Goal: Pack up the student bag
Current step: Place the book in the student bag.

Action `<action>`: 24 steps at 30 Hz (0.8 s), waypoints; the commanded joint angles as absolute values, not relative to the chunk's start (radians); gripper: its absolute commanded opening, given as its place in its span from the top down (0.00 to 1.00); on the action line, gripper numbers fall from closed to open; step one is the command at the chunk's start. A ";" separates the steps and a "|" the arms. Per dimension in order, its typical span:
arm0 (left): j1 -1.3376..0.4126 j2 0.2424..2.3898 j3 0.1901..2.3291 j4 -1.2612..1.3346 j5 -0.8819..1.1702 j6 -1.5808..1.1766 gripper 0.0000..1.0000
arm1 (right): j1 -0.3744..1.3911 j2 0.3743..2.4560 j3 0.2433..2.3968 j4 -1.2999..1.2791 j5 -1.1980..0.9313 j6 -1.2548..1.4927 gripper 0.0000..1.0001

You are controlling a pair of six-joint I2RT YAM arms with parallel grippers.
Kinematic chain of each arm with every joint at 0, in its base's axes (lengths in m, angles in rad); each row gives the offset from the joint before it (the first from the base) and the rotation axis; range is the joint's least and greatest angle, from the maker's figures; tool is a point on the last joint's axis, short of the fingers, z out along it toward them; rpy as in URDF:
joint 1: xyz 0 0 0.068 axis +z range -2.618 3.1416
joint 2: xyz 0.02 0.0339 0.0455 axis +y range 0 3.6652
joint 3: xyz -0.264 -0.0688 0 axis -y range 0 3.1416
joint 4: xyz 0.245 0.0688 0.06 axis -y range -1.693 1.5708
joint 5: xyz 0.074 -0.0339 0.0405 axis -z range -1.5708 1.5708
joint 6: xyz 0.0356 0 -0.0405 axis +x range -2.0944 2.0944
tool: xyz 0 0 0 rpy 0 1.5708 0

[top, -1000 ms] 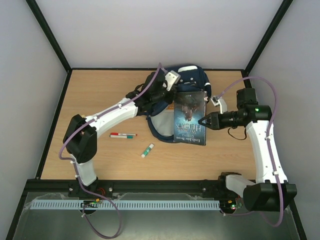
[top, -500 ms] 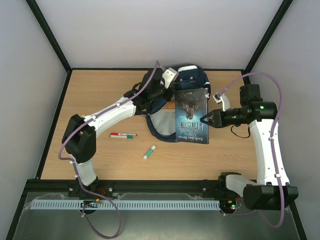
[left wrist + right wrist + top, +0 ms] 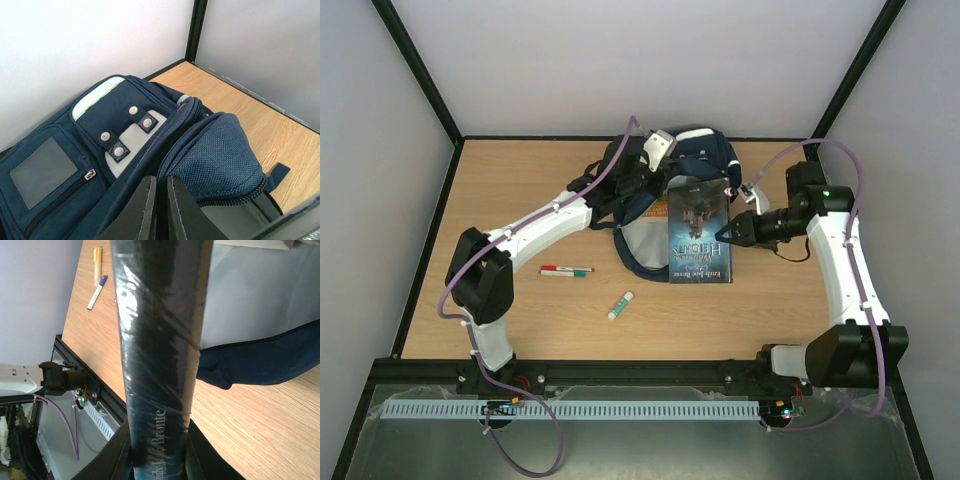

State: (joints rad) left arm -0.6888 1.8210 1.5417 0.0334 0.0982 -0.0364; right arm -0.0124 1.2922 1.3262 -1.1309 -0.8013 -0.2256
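The table (image 3: pixel 520 200) is roomy left of the student bag (image 3: pixel 125 115); left gripper (image 3: pixel 160 184) pinches its rim, right gripper (image 3: pixel 725 235) clamps the book (image 3: pixel 698 235), hiding its mouth.

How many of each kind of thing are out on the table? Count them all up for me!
student bag: 1
book: 1
marker pen: 4
glue stick: 1
Total: 7
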 commanded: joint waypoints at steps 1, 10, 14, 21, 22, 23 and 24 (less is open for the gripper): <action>-0.669 1.781 1.570 0.195 0.081 -0.064 0.98 | -0.004 1.320 1.314 -1.077 -0.894 -0.156 0.99; -0.682 1.756 1.584 0.206 0.092 -0.077 0.98 | 0.001 1.437 1.249 -1.054 -0.944 -0.121 0.99; -0.701 1.740 1.586 0.191 0.083 -0.071 0.98 | 0.002 1.464 1.233 -0.981 -0.928 -0.065 0.99; -0.755 1.733 1.588 0.170 0.073 -0.066 0.98 | 0.043 1.650 1.271 -0.970 -1.036 -0.096 0.99; -0.768 1.735 1.592 0.160 0.068 -0.057 0.98 | 0.046 1.673 1.264 -0.952 -1.052 -0.095 0.99; -0.782 1.736 1.595 0.150 0.056 -0.047 0.98 | 0.047 1.696 1.256 -0.931 -1.070 -0.085 0.99; -0.795 1.736 1.596 0.139 0.044 -0.038 0.98 | 0.048 1.715 1.246 -0.907 -1.076 -0.076 0.99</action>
State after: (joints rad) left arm -0.7532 1.8156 1.5417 0.0277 0.0849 -0.0532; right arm 0.0341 1.6588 1.2396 -0.9588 -0.9131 -0.0788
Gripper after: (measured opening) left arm 0.064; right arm 0.202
